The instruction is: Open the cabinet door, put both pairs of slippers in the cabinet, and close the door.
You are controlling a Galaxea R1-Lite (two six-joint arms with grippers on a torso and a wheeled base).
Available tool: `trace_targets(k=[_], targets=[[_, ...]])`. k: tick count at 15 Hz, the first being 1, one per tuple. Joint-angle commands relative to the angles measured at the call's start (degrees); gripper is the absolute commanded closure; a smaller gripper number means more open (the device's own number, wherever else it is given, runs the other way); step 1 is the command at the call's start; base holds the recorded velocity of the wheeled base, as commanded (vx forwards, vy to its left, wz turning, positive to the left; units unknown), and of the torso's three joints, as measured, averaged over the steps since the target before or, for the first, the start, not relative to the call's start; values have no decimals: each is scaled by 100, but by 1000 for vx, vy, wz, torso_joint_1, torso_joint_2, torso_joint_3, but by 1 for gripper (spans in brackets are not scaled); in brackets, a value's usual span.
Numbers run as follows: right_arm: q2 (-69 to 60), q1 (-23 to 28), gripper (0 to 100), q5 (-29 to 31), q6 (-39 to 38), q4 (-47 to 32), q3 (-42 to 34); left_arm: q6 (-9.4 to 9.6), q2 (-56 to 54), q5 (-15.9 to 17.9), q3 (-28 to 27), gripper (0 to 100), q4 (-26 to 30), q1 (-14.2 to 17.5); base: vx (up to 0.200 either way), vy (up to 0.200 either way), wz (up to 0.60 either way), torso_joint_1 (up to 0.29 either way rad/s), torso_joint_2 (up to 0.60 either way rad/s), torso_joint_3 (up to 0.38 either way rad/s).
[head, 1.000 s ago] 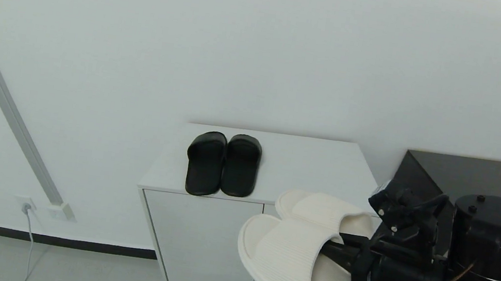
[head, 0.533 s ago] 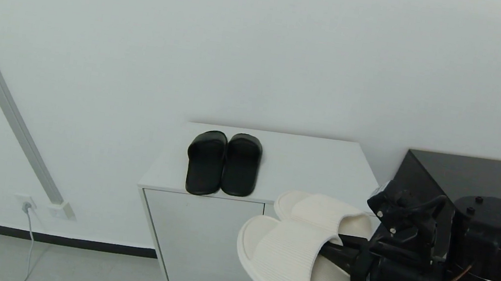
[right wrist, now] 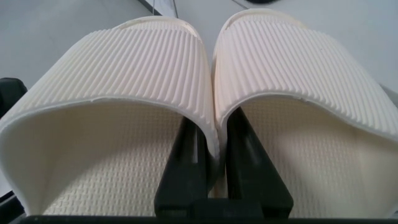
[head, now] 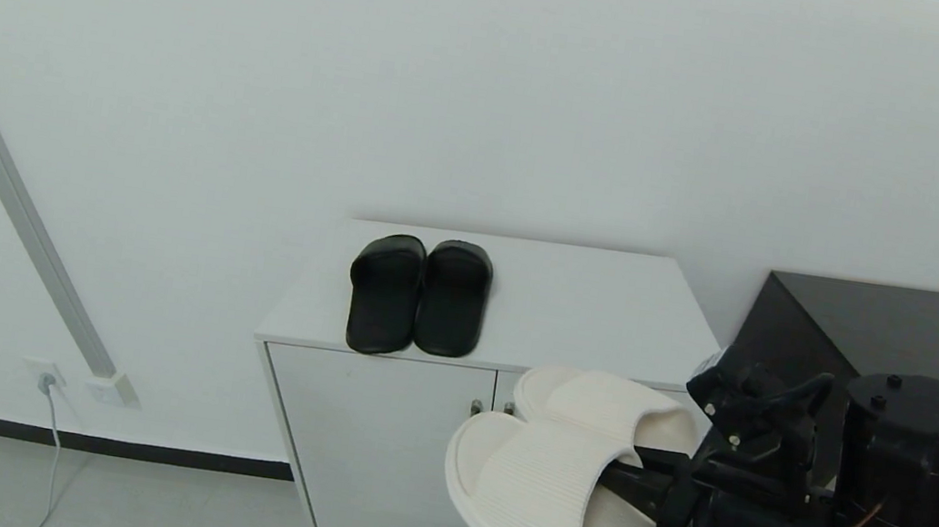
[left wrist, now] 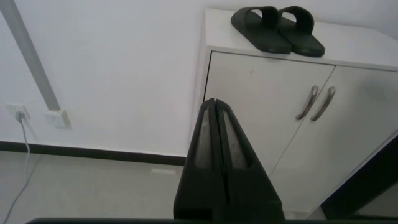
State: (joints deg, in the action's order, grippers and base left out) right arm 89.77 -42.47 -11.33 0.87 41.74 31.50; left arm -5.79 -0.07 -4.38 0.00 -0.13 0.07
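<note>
A pair of black slippers [head: 419, 296] [left wrist: 278, 29] lies on top of the white cabinet [head: 581, 316] [left wrist: 267, 118], near its left front edge. Both cabinet doors are closed, and their two handles [head: 491, 409] [left wrist: 316, 103] meet at the middle. My right gripper [head: 629, 472] [right wrist: 214, 134] is shut on the pair of white slippers [head: 548, 486] [right wrist: 124, 68], pinching the two inner strap edges together. It holds them in front of the right door, just below the cabinet top. My left gripper [left wrist: 215, 107] is shut on nothing and hangs low, in front of the cabinet and to its left.
A dark table [head: 911, 326] stands against the cabinet's right side. On the wall to the left are a slanted grey strip [head: 3, 180] and a socket with a hanging cable [head: 49, 381]. Bare floor [left wrist: 74, 186] lies left of the cabinet.
The whole head picture has shifted a little, so the camera moved. The door handles have come into view. The white slippers now sit lower against the cabinet front.
</note>
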Motion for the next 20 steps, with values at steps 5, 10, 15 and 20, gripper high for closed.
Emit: trace_targets(k=[5,10,15,20], targets=[[-21,-7,100,-1,10,45,-118,-1,7,33,-9,0,5,1,0,0,0,-191,432,248],[5,-33,100,16,19,238,-241,8,7,33,-9,0,-4,1,0,0,0,-230,548,321],[-4,-68,100,34,142,247,-311,-1,7,42,-9,0,-4,1,0,0,0,-207,526,320],[32,-86,100,43,186,581,-522,8,7,86,-9,0,5,1,0,0,0,-173,497,324]])
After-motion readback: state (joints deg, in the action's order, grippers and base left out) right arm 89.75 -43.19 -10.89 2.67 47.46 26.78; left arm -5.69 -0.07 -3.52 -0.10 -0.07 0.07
